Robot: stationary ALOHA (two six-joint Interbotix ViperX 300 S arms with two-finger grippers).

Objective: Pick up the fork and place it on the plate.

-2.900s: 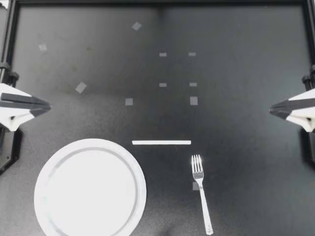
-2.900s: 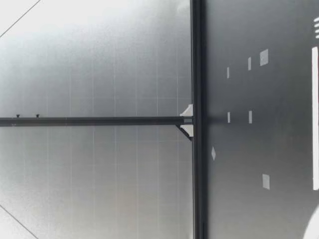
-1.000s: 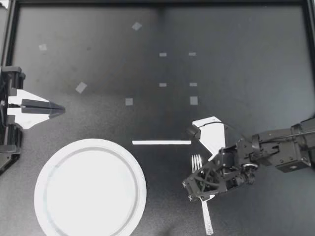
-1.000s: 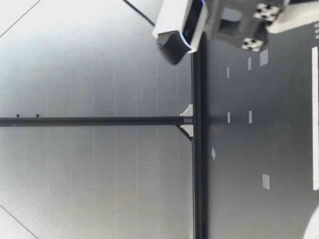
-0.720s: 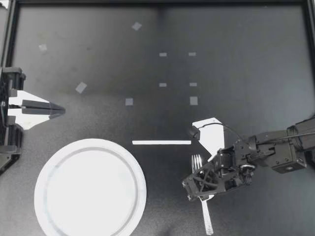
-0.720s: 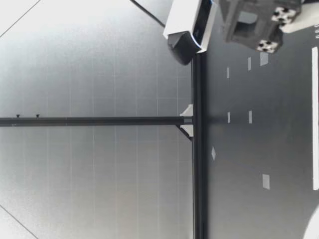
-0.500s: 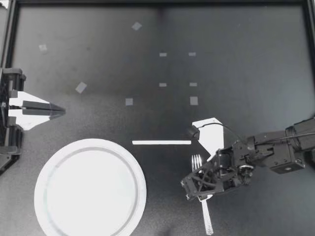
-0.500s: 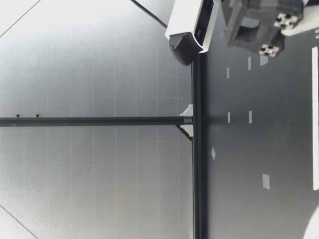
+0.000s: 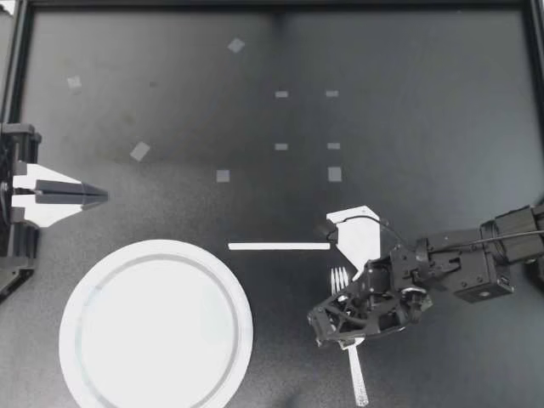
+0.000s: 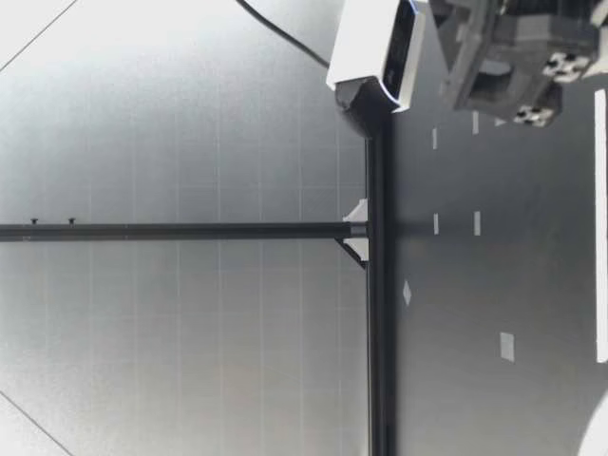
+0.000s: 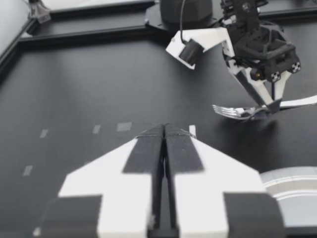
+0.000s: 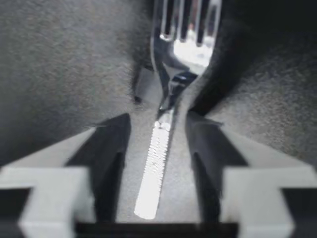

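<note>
Over on the near right of the desk (image 9: 408,127), caught the right claw (image 9: 344,319) crouched low over the fork (image 9: 357,374). Saw its fingers (image 12: 106,148) held apart, one on each side of the handle just behind the neck, with a sliver of dark desk between each pad and the metal: straddling, not gripping. Found the fork lying flat, tines pointing away from the near edge, handle tail poking out from under the claw, well apart from the plate (image 9: 153,323). Checked the plate: bare, waiting at the near left. Spotted the left claw (image 9: 100,195) parked at the desk's left edge, fingers pressed together on nothing. Read the step as the grasp itself, with no lift made yet. Judged the next move to call for a squeeze square across that thin handle, tips right down at the desk, then a level lift and a carry leftward over the rim. Reckoned on a risk of twist or slip from an off-centre pinch on such slim, shiny metal.
</note>
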